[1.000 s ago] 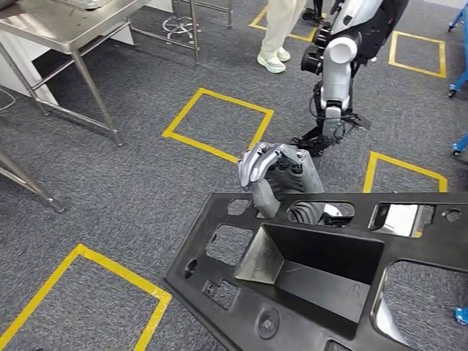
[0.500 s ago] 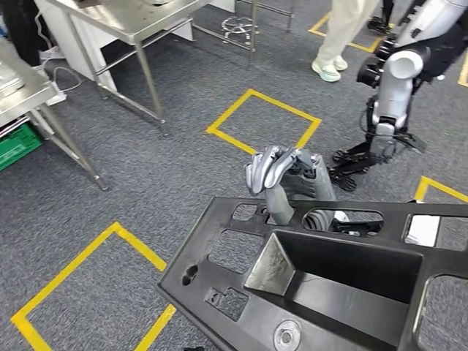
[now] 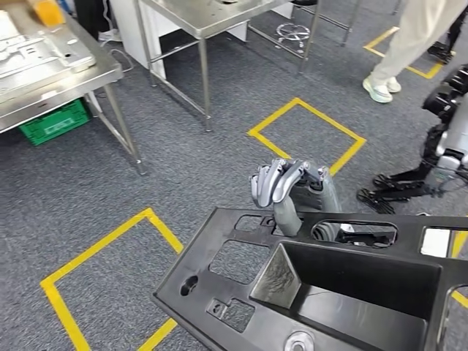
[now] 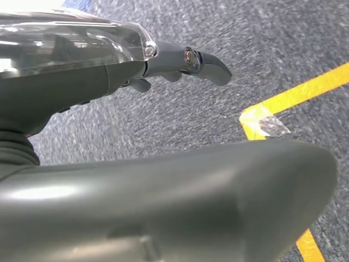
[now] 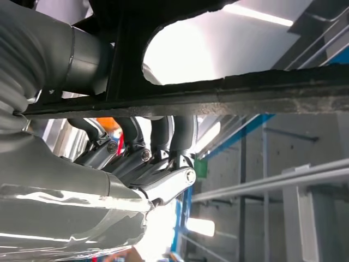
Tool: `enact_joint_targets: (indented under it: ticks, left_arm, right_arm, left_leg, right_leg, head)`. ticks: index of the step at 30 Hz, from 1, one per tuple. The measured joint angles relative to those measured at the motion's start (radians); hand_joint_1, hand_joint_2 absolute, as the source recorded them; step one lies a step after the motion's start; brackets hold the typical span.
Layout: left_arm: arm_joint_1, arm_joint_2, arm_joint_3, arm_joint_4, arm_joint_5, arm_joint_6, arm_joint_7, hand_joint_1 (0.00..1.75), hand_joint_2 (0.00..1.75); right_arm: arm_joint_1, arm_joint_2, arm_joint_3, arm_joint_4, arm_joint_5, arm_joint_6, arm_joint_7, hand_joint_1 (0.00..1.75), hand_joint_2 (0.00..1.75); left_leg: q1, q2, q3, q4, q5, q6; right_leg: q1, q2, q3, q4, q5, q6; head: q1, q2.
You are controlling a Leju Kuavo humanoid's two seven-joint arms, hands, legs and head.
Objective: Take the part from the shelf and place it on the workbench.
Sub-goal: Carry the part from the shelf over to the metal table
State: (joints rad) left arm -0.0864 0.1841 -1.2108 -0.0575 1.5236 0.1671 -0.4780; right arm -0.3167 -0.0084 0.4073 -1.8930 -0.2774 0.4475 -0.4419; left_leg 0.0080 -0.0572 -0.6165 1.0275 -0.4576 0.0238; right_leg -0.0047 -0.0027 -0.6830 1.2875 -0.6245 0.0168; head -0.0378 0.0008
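Observation:
The part (image 3: pixel 353 292) is a large black plastic panel with several cutouts and a deep recessed tray, carried low above the carpet in the head view. My right hand (image 3: pixel 287 186) grips its far edge, fingers curled over the top and the ribbed wrist showing through a cutout. From beneath, the right wrist view shows the same right hand (image 5: pixel 136 158) wrapped round a bar of the part (image 5: pixel 247 87). My left hand (image 4: pixel 144 207) hangs over the grey carpet with a finger stretched out, apart from the thumb, and nothing between them.
A steel workbench (image 3: pixel 55 66) carrying metal pieces stands at the far left, a green crate (image 3: pixel 53 121) under it. A second steel table (image 3: pixel 210 14) stands behind. A person's legs (image 3: pixel 408 44) and another robot (image 3: pixel 447 139) are at the right. Yellow tape squares (image 3: pixel 306 131) mark the carpet.
The whole picture has slid rightward, so the camera has turned left and the workbenches have come into view. My right hand keeps the same hold on the part.

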Motion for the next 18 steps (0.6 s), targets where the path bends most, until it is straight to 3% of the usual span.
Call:
enact_joint_targets:
  ticks: [2,4,6,8,10,12,14,15,16,18]
  left_arm:
    - [0.002,-0.002,0.000,0.000,0.000,0.000,0.000,0.00,1.75]
    - [0.002,-0.007,0.000,0.000,0.000,0.000,0.000,0.00,1.75]
    - [0.003,-0.012,0.000,0.000,0.000,0.000,-0.001,0.00,1.75]
    - [0.008,-0.014,0.000,0.000,0.000,-0.002,-0.001,0.00,1.75]
    - [0.010,-0.016,0.000,0.000,0.000,-0.003,-0.002,0.00,1.75]
    - [0.006,-0.015,0.001,0.000,0.000,-0.003,-0.003,0.00,1.75]
    - [0.003,-0.016,0.001,0.000,0.000,-0.004,-0.003,0.00,1.75]
    - [0.004,-0.016,0.000,0.000,0.000,-0.005,-0.003,0.00,1.75]
    - [0.005,-0.017,0.000,0.000,0.000,-0.006,-0.003,0.00,1.75]
    - [0.005,-0.017,0.000,0.000,0.000,-0.006,-0.003,0.00,1.75]
  right_arm:
    - [0.003,-0.001,0.000,-0.006,0.000,0.000,0.001,1.75,1.75]
    - [0.005,-0.001,0.001,-0.015,-0.001,0.000,0.001,1.75,1.75]
    - [0.007,-0.002,0.001,-0.023,-0.003,0.000,0.001,1.75,1.75]
    - [0.008,-0.003,0.001,-0.032,-0.006,0.000,0.001,1.75,1.75]
    - [0.009,-0.003,0.001,-0.041,-0.009,0.000,0.001,1.75,1.75]
    - [0.013,-0.004,-0.001,-0.046,-0.013,0.000,0.001,1.75,1.75]
    - [0.021,-0.005,-0.002,-0.047,-0.016,0.000,0.001,1.75,1.75]
    - [0.024,-0.006,-0.002,-0.047,-0.018,0.000,0.001,1.75,1.75]
    - [0.025,-0.006,-0.001,-0.047,-0.019,0.000,0.001,1.75,1.75]
    - [0.026,-0.006,-0.002,-0.048,-0.020,0.000,0.001,1.75,1.75]
  left_leg:
    - [-0.005,-0.030,0.003,0.000,0.000,0.001]
    - [-0.005,-0.057,0.002,0.000,0.002,0.001]
    - [0.001,-0.081,-0.004,-0.001,0.005,-0.003]
    - [0.003,-0.094,-0.009,-0.003,0.007,-0.012]
    - [-0.002,-0.047,-0.026,0.030,-0.021,-0.022]
    - [0.000,0.020,-0.077,0.139,-0.083,-0.034]
    - [0.010,0.043,-0.129,0.251,-0.123,-0.048]
    - [0.016,0.048,-0.133,0.261,-0.116,-0.054]
    - [0.021,0.054,-0.115,0.229,-0.092,-0.061]
    - [0.024,0.088,-0.043,0.094,-0.030,-0.072]
  right_leg:
    - [0.010,0.025,0.038,-0.108,0.077,-0.020]
    - [0.015,0.075,0.088,-0.231,0.133,-0.039]
    - [0.017,0.095,0.105,-0.272,0.141,-0.045]
    - [0.015,0.070,0.112,-0.288,0.145,-0.043]
    - [0.009,0.040,0.121,-0.306,0.151,-0.042]
    - [0.007,0.009,0.125,-0.312,0.152,-0.042]
    - [0.005,-0.024,0.126,-0.311,0.149,-0.039]
    - [0.003,-0.039,0.126,-0.310,0.147,-0.035]
    - [0.000,-0.053,0.128,-0.309,0.144,-0.031]
    - [-0.004,-0.077,0.133,-0.304,0.135,-0.017]
  head:
    - [0.000,0.000]
    - [-0.001,0.000]
    - [-0.001,0.000]
    - [0.000,0.000]
    - [-0.001,0.000]
    - [-0.001,0.000]
    - [-0.001,0.000]
    - [-0.001,0.000]
    - [-0.001,0.000]
    - [-0.002,0.000]
